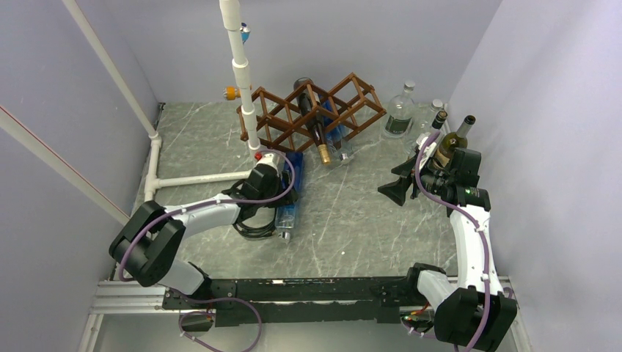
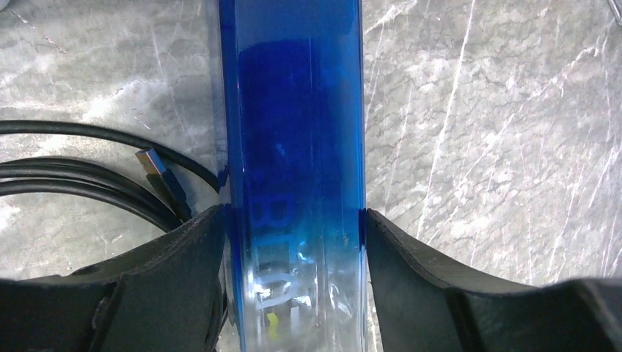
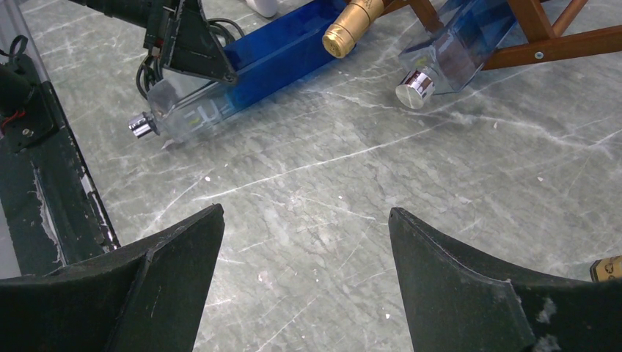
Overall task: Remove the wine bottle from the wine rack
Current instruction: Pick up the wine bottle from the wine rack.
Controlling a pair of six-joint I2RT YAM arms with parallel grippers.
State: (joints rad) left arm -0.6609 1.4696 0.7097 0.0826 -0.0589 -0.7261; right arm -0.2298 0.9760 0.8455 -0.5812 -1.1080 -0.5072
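Observation:
The dark brown lattice wine rack [image 1: 345, 103] stands at the back of the table. A dark wine bottle [image 1: 312, 121] with a gold foil top [image 3: 350, 28] lies in one of its cells, neck pointing forward. Beside it, a clear-blue bottle [image 3: 447, 51] with a silver cap also pokes out of the rack. A long blue square bottle [image 2: 293, 125] lies flat on the table in front of the rack. My left gripper [image 2: 293, 213] is down over it, both pads pressed against its sides. My right gripper [image 3: 306, 213] hovers open over bare table, to the right of the rack.
A white PVC pipe frame [image 1: 242, 73] rises at the rack's left end. A black cable [image 2: 88, 169] with a USB plug [image 2: 165, 180] lies just left of the blue bottle. Standing at the back right are a clear bottle [image 1: 400, 110] and a green bottle [image 1: 451, 143].

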